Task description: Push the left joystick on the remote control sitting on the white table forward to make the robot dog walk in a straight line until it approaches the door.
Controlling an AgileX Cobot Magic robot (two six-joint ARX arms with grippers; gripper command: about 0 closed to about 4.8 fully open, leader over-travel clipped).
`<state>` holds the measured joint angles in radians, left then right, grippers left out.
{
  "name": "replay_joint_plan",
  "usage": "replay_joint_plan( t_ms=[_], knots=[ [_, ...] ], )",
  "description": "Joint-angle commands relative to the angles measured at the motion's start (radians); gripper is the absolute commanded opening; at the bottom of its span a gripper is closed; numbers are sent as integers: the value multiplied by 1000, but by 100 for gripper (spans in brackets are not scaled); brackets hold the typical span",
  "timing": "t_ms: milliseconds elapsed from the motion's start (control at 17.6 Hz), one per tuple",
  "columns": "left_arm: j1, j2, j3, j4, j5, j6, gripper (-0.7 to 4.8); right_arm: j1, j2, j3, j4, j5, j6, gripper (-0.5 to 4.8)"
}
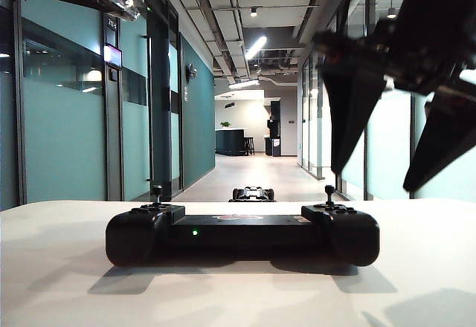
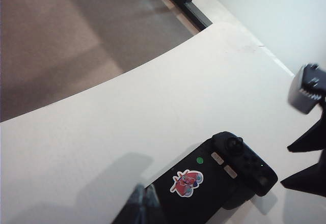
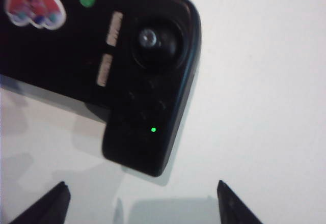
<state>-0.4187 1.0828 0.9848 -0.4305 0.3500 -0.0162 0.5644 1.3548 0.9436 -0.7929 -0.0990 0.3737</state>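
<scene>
Joystick first — the left joystick (image 1: 157, 191) is standing upright on the left end of the remote control (image 1: 242, 232), a short thin black stem with a small rounded knob, tiny against the bulky grip beneath it. I am judging it stiff but spring-loaded and light to move, its knob smooth enough for a fingertip to slide off, so the place to press is the near side of the knob, nudging it away toward the corridor and not pinching it. The remote control is lying flat in the middle of the white table (image 1: 67, 282), a wide black bar with two rounded ends, a green light glowing on its front and a red sticker on top; it looks light enough to skate on the matte surface if shoved hard. Beyond the table edge the robot dog (image 1: 252, 193) is sitting low on the corridor floor, small and dark. The right gripper (image 3: 140, 201) is hanging above the controller's right end with its jaws spread wide, holding nothing. The left gripper (image 2: 144, 198) is raised high and tilted, off to the left — its tips appear pressed together, empty.
</scene>
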Motion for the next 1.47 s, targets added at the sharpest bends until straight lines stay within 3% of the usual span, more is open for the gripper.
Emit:
replay_joint_plan(
  t_ms=[57,1133,1473],
  knots=[
    [-1,-2,6,13,10,5,-5,0,37,8,26,-5,5,396],
    [-1,6,6,13,14,5,-5,16,167,8,148,-7,4,396],
    [-1,6,6,13,14,5,-5,56,167,8,161,81,5,395]
  ],
)
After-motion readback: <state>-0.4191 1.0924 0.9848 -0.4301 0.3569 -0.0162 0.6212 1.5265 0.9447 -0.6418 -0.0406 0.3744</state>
